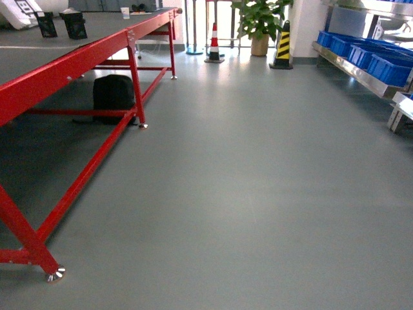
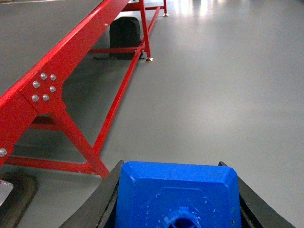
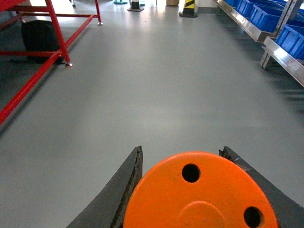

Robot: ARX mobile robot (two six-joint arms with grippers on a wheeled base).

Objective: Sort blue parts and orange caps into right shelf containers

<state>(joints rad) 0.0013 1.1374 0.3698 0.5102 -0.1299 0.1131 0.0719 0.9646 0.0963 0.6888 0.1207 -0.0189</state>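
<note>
A blue part (image 2: 178, 194) is clamped in the left gripper (image 2: 178, 202) and an orange cap (image 3: 199, 192) in the right gripper (image 3: 197, 190), evidently for carrying. The blue crates (image 1: 374, 55) on the shelf (image 1: 352, 71) are seen far right, well apart, so transit is judged under way.

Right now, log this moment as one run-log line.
left gripper: holds blue part | right gripper: holds orange cap | blue crates: ahead right

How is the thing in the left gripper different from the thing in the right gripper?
The blue part is boxy with bevelled edges; the orange cap is round. The blue part has one central opening on its facing side; the orange cap's flat face has two small holes. Both sit between dark gripper fingers.
</note>
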